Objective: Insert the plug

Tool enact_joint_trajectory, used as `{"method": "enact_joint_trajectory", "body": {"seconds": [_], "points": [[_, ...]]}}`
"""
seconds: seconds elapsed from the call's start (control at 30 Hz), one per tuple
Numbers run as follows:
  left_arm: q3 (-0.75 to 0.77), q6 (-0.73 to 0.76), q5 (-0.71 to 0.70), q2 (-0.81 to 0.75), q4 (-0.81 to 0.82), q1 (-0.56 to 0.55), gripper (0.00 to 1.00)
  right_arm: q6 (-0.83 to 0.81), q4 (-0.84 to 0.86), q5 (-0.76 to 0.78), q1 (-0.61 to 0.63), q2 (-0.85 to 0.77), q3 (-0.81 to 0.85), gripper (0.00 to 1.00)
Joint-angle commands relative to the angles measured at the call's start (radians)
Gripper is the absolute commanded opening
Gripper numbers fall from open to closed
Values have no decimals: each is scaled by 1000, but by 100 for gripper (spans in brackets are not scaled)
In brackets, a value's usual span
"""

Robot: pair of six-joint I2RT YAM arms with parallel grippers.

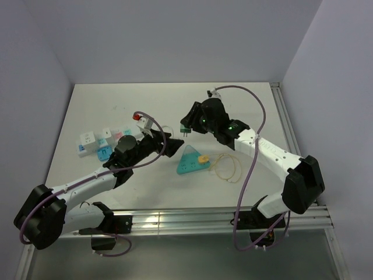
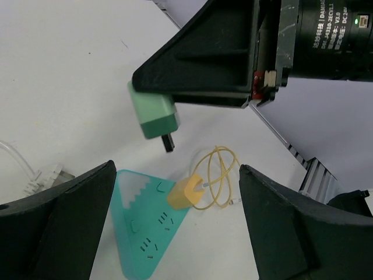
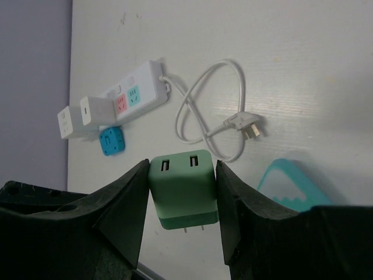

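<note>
Right gripper (image 3: pixel 183 175) is pinching the green plug (image 2: pixel 156 116) prongs-down, left gripper (image 2: pixel 178 219) hangs spread wide, so I'd square those prongs over the teal strip (image 2: pixel 143 233) below before pushing.

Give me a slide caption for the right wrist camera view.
Right tool clamps a green two-port charger, prongs exposed, over the table; white power strip and teal triangular socket lie beyond.

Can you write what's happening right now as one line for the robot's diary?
right claw: shut on green square plastic plug | left claw: open, empty | teal triangular plastic power strip: green plug not in yet
</note>
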Motion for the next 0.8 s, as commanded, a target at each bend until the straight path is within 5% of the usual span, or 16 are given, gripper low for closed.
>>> {"method": "enact_joint_trajectory", "body": {"seconds": [0.0,0.4,0.77], "points": [[6,32,-27,-14,53,-8,92,47,36,52,62,28,74,32],[14,46,-142,-23,-2,-19,86,85,42,69,147,45,112,33],[15,58,-122,-13,10,-19,49,108,59,37,163,21,77,33]]}}
